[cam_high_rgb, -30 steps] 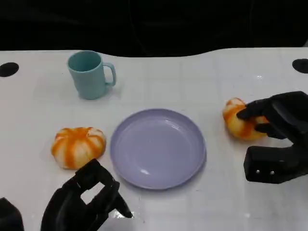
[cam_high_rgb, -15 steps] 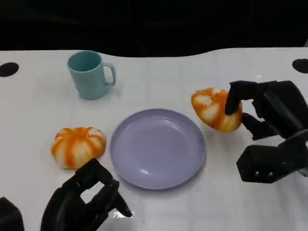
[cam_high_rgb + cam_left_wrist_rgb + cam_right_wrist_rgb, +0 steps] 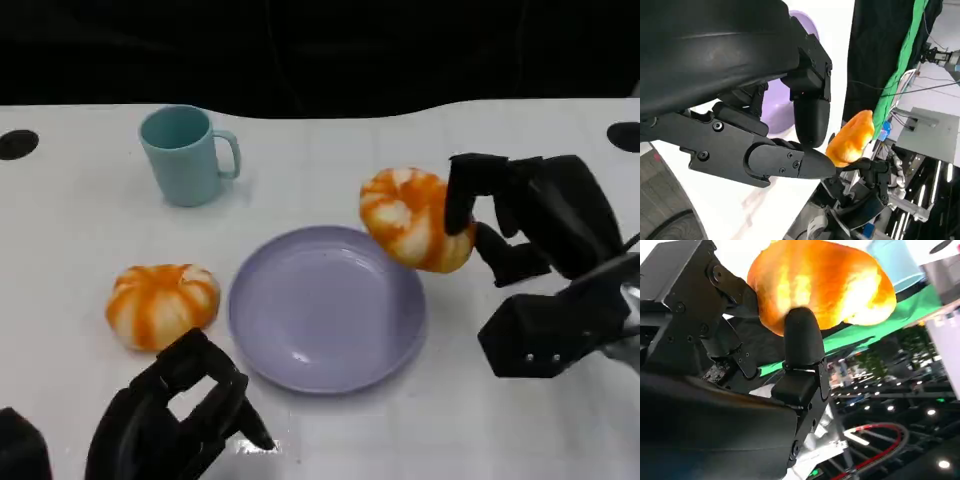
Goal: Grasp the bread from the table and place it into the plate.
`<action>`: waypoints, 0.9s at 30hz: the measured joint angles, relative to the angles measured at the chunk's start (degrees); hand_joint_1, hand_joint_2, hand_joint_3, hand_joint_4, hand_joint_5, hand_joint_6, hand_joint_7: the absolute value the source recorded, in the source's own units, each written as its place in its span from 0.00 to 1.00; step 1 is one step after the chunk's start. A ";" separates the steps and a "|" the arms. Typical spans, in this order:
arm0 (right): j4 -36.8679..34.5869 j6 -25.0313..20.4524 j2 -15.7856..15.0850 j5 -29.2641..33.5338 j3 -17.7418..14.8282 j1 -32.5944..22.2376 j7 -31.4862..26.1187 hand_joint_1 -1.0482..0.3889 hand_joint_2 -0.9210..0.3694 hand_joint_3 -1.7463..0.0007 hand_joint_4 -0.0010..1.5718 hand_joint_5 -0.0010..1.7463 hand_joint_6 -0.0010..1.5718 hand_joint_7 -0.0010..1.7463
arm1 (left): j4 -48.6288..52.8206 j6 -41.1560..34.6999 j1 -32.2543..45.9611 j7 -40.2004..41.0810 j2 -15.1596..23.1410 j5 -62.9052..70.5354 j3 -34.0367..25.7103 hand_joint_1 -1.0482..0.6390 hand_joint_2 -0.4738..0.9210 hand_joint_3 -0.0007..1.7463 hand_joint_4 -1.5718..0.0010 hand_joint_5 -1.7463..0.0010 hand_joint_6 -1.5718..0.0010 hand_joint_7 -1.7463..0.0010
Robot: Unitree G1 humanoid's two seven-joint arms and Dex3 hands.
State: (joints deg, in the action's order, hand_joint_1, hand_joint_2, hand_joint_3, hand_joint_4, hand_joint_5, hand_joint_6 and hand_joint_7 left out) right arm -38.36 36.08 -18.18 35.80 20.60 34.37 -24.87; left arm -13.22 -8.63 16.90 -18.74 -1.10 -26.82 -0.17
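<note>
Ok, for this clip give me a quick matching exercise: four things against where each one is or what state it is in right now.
Things:
1. mug
2. plate
3. bread in the right hand
4. second bread

States:
A. lying on the table left of the plate
B. held over the plate's far right rim
C. standing upright at the far left
D. holding nothing, mid-table

Pairs: 1-C, 2-D, 3-B, 4-A

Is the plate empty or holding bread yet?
Empty: the plate shows bare purple; the right hand holds the bread above its rim.
</note>
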 measured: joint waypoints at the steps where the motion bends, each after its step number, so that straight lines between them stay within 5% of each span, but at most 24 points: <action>1: 0.66 0.07 0.45 -0.01 0.00 -0.07 0.33 0.73 0.63 0.07 0.68 1.00 0.54 0.96 | 0.09 0.00 -0.06 0.00 0.00 0.01 0.00 0.26 1.00 0.12 0.55 0.00 0.65 0.07; 18: 2.02 -0.95 7.54 1.83 2.40 -0.04 5.12 0.73 0.61 0.12 0.65 1.00 0.51 0.98 | 0.20 0.43 -0.15 0.02 -0.70 0.67 0.43 0.27 1.00 0.12 0.54 0.00 0.63 0.09; 23: 0.97 -1.12 7.95 2.12 3.58 0.00 9.03 0.70 0.51 0.29 0.58 0.94 0.62 0.50 | 0.20 0.49 -0.15 0.02 -0.97 0.66 0.43 0.26 1.00 0.12 0.54 0.00 0.63 0.09; 25: 0.36 -1.03 7.95 1.17 3.72 0.00 11.26 0.68 0.48 0.36 0.57 0.89 0.63 0.38 | 0.20 0.49 -0.15 0.02 -0.97 0.67 0.44 0.26 1.00 0.12 0.54 0.00 0.63 0.09; 27: -0.08 -0.89 7.92 0.50 3.75 0.00 12.86 0.59 0.38 0.50 0.50 0.68 0.57 0.20 | 0.20 0.49 -0.15 0.02 -0.98 0.70 0.44 0.27 1.00 0.12 0.55 0.00 0.63 0.10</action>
State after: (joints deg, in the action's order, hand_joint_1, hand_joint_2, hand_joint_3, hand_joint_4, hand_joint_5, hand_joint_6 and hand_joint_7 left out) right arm -38.43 35.19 -10.26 36.30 24.35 34.36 -12.01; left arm -13.02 -8.14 16.75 -18.72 -2.08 -26.12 0.27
